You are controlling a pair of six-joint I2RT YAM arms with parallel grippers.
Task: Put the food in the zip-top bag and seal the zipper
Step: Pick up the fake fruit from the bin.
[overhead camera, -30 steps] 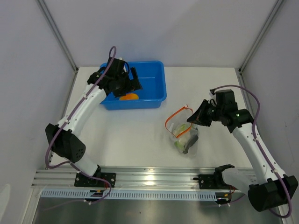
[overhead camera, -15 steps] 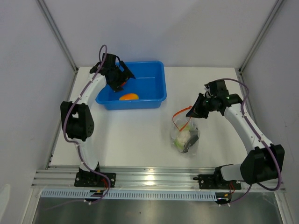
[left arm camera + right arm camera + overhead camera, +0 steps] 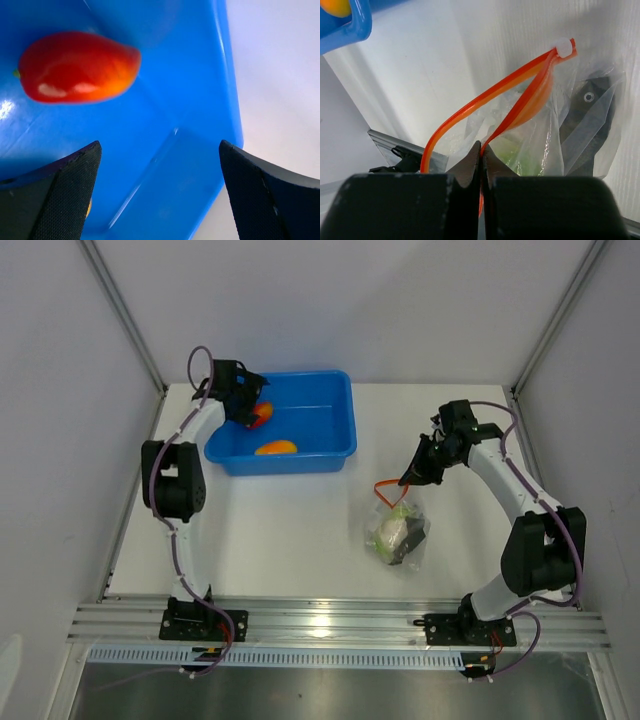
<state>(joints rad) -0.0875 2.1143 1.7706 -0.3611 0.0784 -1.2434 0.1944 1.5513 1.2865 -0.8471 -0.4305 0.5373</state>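
Note:
My left gripper [image 3: 252, 408] is open and empty over the far-left corner of the blue tub [image 3: 335, 430]. In the left wrist view the red pepper [image 3: 77, 66] lies on the tub floor beyond its fingertips [image 3: 65, 195]; it also shows from the top [image 3: 265, 415]. An orange piece [image 3: 276, 448] lies in the tub. My right gripper [image 3: 481, 150] is shut on the zipper [image 3: 520, 85] of the zip-top bag [image 3: 398, 535], holding its mouth up. The bag holds the cauliflower [image 3: 390, 532], its green leaves [image 3: 520, 155] and the dark fish piece [image 3: 592, 115].
The tub's raised rim [image 3: 227, 90] lies under my left gripper's right finger, with white table beyond it. A tub corner [image 3: 350, 25] shows at the upper left of the right wrist view. The metal rail [image 3: 330, 620] runs along the table's near edge.
My left gripper has moved left toward the tub's far-left corner, close to the red pepper. My right gripper has pulled the zipper down and away, narrowing the bag's mouth.

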